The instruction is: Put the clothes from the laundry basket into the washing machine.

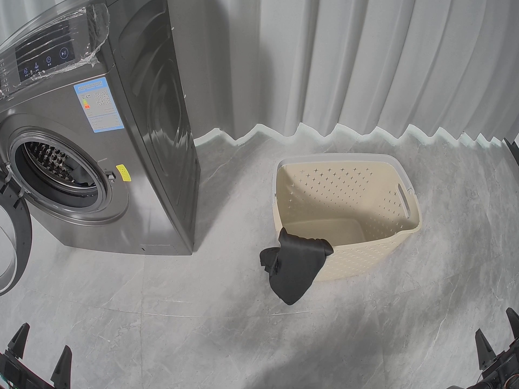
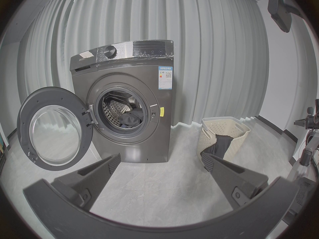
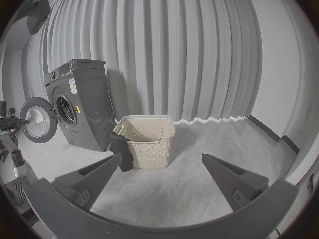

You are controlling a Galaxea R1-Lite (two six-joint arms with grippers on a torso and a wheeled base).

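Note:
A cream laundry basket [image 1: 403,233] stands on the floor right of the grey washing machine [image 1: 146,136]. A black garment [image 1: 294,266] hangs over the basket's near rim, mostly outside. The machine's door [image 2: 54,128] is swung wide, and dark clothing [image 2: 132,118] lies in the drum. My left gripper [image 1: 40,352] is low at the near left, open and holding nothing. My right gripper [image 1: 500,336] sits low at the near right, open and holding nothing too. Both are well short of the basket.
Grey curtains [image 1: 351,55] hang behind the machine and basket. Bare tiled floor [image 1: 189,309] lies between my grippers and the basket. The swung door [image 1: 13,244] juts out at the far left.

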